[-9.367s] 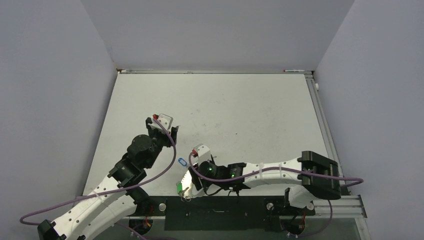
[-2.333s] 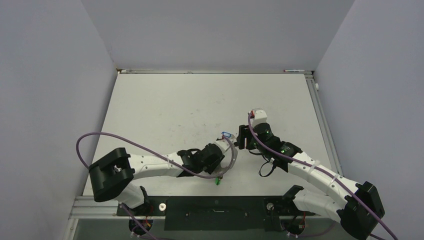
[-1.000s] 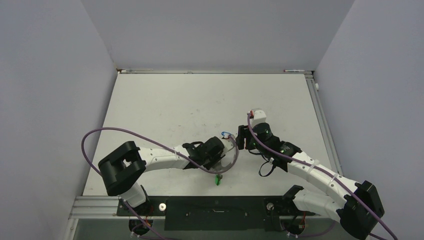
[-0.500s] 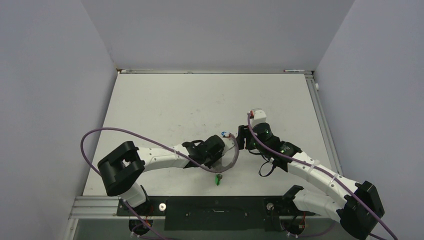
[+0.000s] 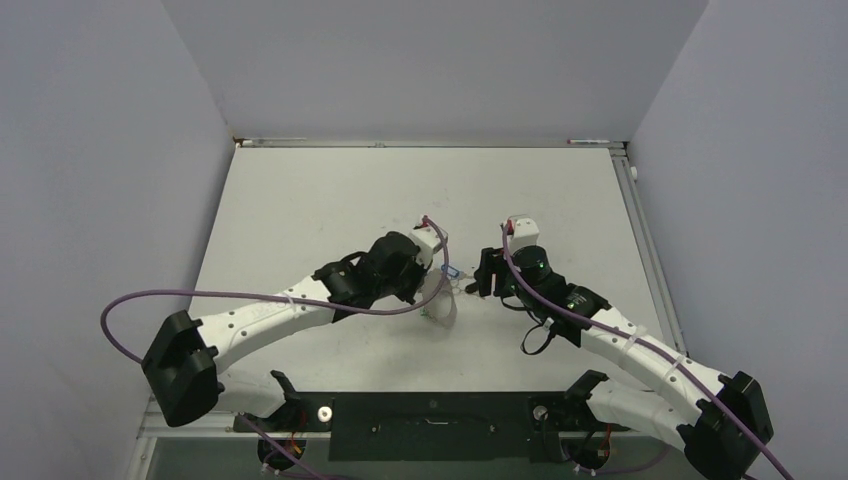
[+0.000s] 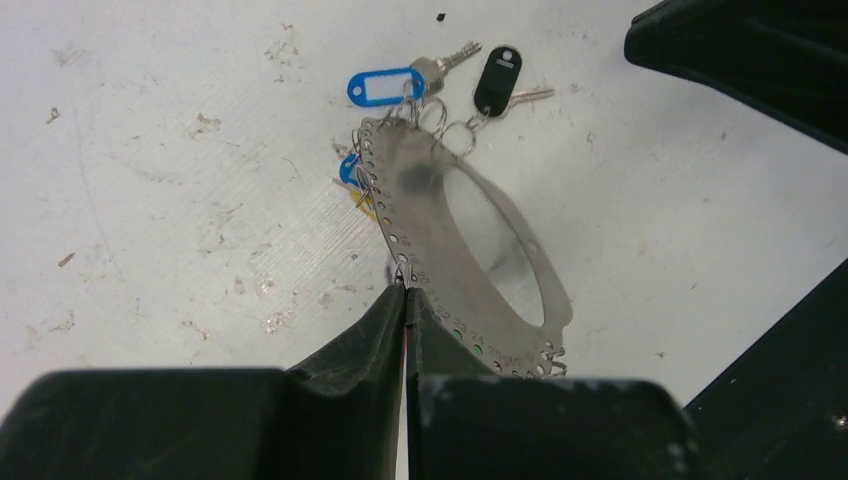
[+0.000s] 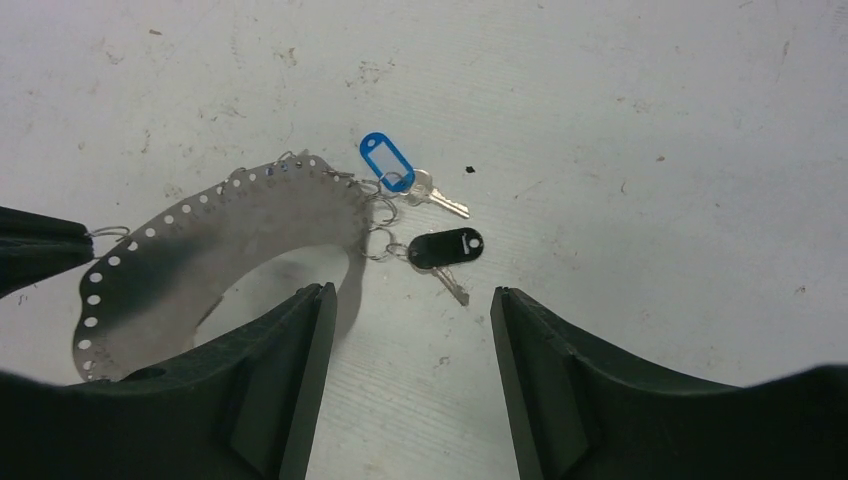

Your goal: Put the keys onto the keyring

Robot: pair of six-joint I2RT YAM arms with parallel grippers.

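At the left wrist, the left gripper (image 6: 404, 292) is clamped on the rim of one keyring (image 6: 420, 210), a flat holed metal oval. Four keys show: two blue keys (image 6: 385, 85), one black key (image 6: 497, 78) and one half-hidden yellow key (image 6: 363, 205). At the right wrist, the right gripper (image 7: 408, 295) gapes empty over one blue and one black key, ringed to the keyring. From above, the keyring sits mid-table (image 5: 300, 200) between both grippers.

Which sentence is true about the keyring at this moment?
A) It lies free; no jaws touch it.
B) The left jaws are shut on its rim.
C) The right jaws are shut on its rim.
B: the left wrist view shows the left jaws pressed shut on the rim of the keyring, while the right jaws stand open and hold nothing.
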